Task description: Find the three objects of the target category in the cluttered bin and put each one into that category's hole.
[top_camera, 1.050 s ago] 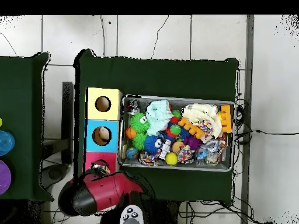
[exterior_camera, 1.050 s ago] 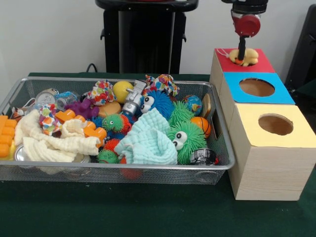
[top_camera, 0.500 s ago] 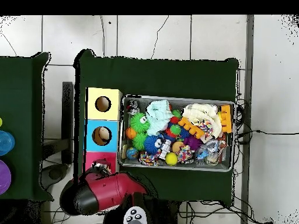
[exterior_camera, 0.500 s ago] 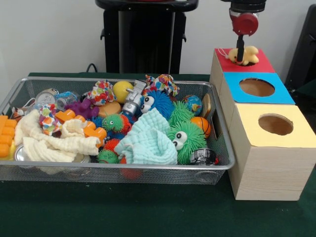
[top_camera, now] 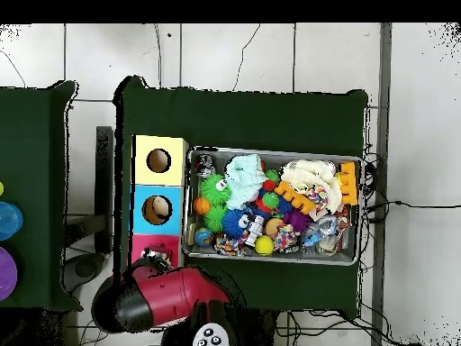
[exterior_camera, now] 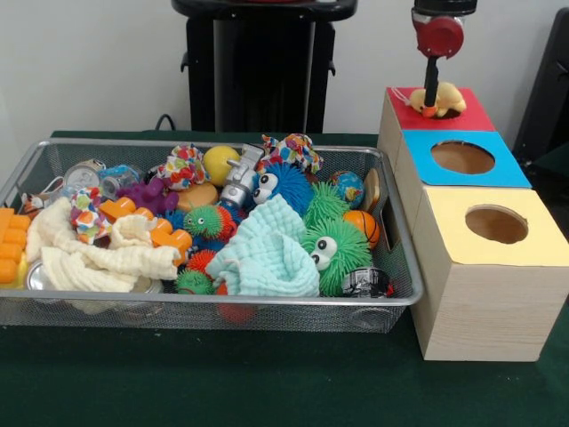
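Note:
My gripper point(exterior_camera: 431, 105) hangs over the red-topped box point(exterior_camera: 469, 116) at the far right, shut on a yellow rubber duck point(exterior_camera: 448, 96). The duck sits just above the rim of the red box's hole. In the overhead view the gripper point(top_camera: 155, 262) shows at the red box point(top_camera: 142, 243), with the duck hidden under the arm. The wire bin point(exterior_camera: 222, 301) is packed with toys: green fuzzy monsters point(exterior_camera: 333, 253), a blue fuzzy monster point(exterior_camera: 283, 185), a yellow ball point(exterior_camera: 219, 163), a small orange ball point(exterior_camera: 360, 227) and cloths point(exterior_camera: 265, 253).
A blue-topped box point(exterior_camera: 418, 165) and a yellow-topped box point(exterior_camera: 453, 245) stand in a row in front of the red one, each with a round hole. The bin's right wall stands close beside the boxes. My red arm point(top_camera: 162, 297) lies beside the table's edge.
The gripper has risen a little above the red box, and the duck has come up slightly with it. The bin's contents have not moved.

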Robot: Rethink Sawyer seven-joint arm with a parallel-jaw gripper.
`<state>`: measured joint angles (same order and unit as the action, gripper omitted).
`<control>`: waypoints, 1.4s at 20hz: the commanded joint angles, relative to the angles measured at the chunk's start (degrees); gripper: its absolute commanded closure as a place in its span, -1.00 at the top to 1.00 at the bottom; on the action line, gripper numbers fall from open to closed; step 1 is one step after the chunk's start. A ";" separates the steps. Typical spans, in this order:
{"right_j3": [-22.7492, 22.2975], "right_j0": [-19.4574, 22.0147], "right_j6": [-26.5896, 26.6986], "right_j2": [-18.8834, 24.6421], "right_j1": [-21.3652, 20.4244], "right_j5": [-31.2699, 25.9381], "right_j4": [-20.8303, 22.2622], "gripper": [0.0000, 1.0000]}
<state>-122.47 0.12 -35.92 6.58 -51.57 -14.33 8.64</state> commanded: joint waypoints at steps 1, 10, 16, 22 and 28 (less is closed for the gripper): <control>1.74 0.73 -14.43 -0.04 0.17 -5.77 -2.56 1.00; 1.46 0.33 -14.81 0.56 -1.04 -7.23 -3.95 -1.00; 2.21 -0.72 -14.64 -0.03 -1.47 -8.08 -4.13 -1.00; 2.01 -0.91 -14.64 0.04 -2.42 -9.33 -4.86 -1.00; 2.36 -2.55 -16.01 -1.66 3.87 -2.00 -3.24 -1.00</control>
<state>-122.48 -2.20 -35.92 5.53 -52.36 -16.90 6.28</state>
